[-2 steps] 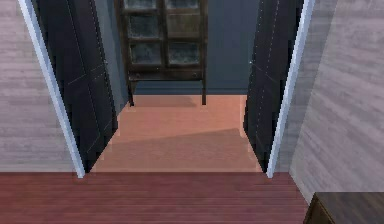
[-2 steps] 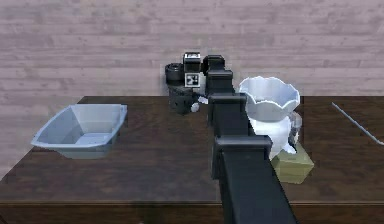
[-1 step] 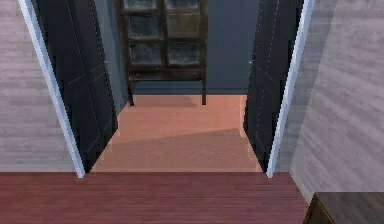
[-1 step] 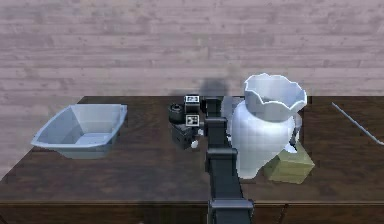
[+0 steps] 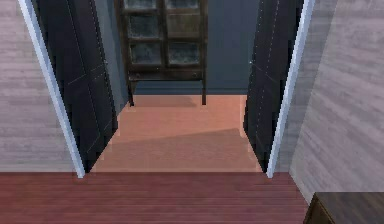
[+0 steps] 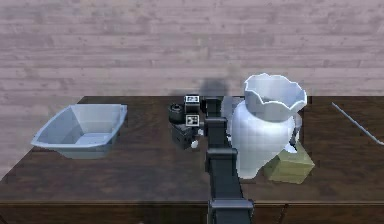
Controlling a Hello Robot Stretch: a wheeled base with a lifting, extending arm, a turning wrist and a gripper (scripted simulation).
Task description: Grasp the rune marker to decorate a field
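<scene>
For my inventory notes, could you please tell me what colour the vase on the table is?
The vase is white; arm side view.

1. The arm was a dark, square-sided bar, close to black, with faint joints marking its segments.
2. A paler grey sheen ran along the bar's upper face.
3. Two small white squares with black marks stood at the bar's far end.
4. The gripper beside them had a compact dark body, as black as the bar.
5. Its two fingers had small, rounded whitish tips; finer detail could not be made out.
</scene>
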